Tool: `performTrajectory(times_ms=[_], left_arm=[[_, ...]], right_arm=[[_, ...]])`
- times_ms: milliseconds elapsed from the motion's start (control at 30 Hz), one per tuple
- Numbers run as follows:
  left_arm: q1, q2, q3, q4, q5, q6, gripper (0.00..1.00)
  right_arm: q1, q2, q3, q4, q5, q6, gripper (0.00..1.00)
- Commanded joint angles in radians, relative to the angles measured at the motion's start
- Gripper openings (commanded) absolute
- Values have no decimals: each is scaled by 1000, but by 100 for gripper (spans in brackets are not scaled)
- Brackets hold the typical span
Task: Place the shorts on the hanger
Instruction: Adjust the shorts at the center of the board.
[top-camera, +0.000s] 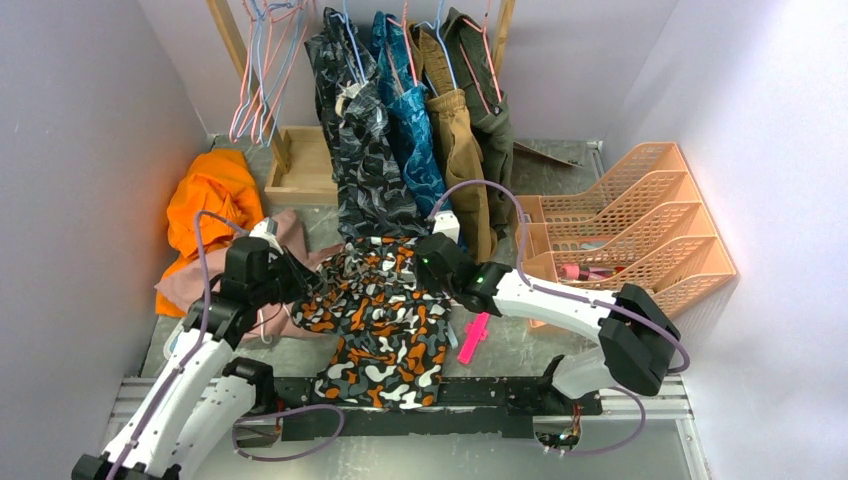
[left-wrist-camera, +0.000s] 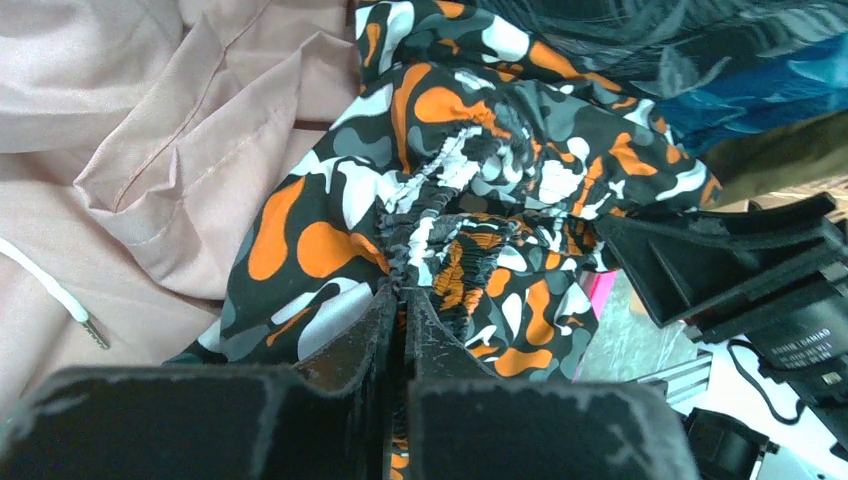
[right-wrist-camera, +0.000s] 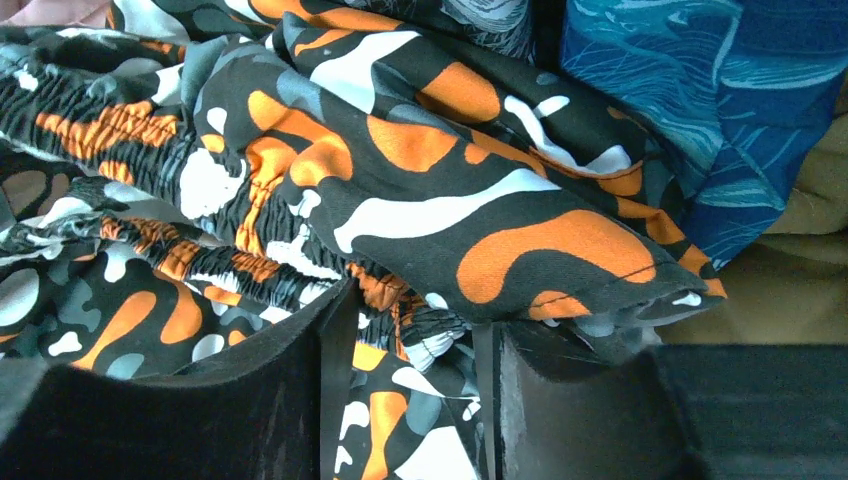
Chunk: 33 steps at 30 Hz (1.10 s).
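Shorts (top-camera: 385, 310) lie mid-worktop (top-camera: 520, 345), waistband (left-wrist-camera: 432, 205) far. L pincer (left-wrist-camera: 403, 300) pinches elastic waistband; R pincer (right-wrist-camera: 415, 345) straddles it, not clamped. Get firm R bite, then lift evenly w/ both.

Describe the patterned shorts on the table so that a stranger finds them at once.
Start at the rack of hanging clothes at the back of the table. Just in front of it, between the left arm and the right arm, the shorts lie spread. Only they show orange blotches among black, white and grey; the pink garment beside them is plain.
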<state>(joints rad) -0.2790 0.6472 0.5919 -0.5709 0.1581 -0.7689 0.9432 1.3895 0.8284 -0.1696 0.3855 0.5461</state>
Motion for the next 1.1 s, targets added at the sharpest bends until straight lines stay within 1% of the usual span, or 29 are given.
performTrajectory(times_ms=[0, 100, 200, 333, 467, 600, 667, 800, 933, 1067], left_arm=[[-3, 60, -11, 114, -7, -8, 7], [-3, 106, -5, 141, -21, -2, 7], [-3, 148, -1, 157, -34, 0, 7], [-3, 189, 9, 165, -54, -9, 7], [-3, 208, 11, 184, -56, -14, 7], [-3, 223, 9, 194, -55, -15, 7], [-3, 228, 9, 194, -53, -15, 7], [-3, 222, 9, 184, -52, -12, 7], [-3, 207, 15, 161, -59, -5, 7], [-3, 194, 26, 138, -66, 9, 7]], right_arm=[[-10, 8, 32, -1, -5, -1, 52], [-8, -40, 6, 5, -34, -19, 60], [-7, -100, -24, -8, -76, -56, 64], [4, -168, -65, -46, -144, -125, 64], [45, -209, -98, -95, -142, -159, 63], [76, -194, -103, -89, -166, -177, 57], [81, -173, -99, -76, -154, -170, 56], [82, -115, -74, -56, -83, -155, 55], [80, -49, -42, -46, -5, -144, 52], [81, -3, -26, -36, 63, -130, 52]])
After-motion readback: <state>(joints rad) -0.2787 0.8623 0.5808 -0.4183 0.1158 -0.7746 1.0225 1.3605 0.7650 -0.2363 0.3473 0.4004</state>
